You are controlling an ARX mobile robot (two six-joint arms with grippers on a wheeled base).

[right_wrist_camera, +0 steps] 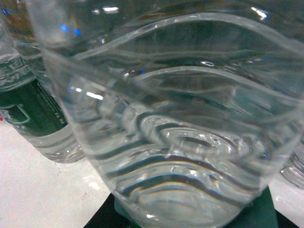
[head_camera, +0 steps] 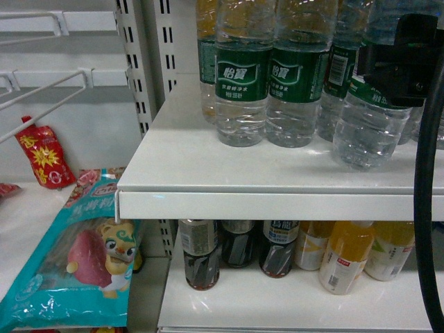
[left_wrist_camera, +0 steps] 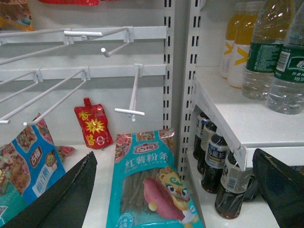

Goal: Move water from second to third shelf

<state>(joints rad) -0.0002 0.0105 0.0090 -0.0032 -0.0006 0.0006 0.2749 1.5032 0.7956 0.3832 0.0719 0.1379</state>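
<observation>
Several water bottles with dark green labels stand on the white shelf [head_camera: 201, 173]; two are at the front [head_camera: 243, 76] [head_camera: 297, 73]. My right gripper [head_camera: 397, 64] is shut on the green label band of one water bottle [head_camera: 368, 128], which tilts with its base low over the shelf's right part. In the right wrist view that bottle's clear ribbed body [right_wrist_camera: 175, 118] fills the frame, and my right gripper [right_wrist_camera: 190, 222] shows only as dark edges at the bottom. My left gripper [left_wrist_camera: 171, 199] is open, with nothing between its fingers [left_wrist_camera: 61, 199], low in front of a teal snack bag [left_wrist_camera: 149, 190].
Dark drink bottles [head_camera: 201, 253] and orange drink bottles [head_camera: 347, 257] stand on the shelf below. Left of the shelf upright [head_camera: 139, 62] are white wire hooks [left_wrist_camera: 133, 90], a red pouch [head_camera: 45, 156] and snack bags [head_camera: 76, 257]. A black cable [head_camera: 424, 208] runs down at the right.
</observation>
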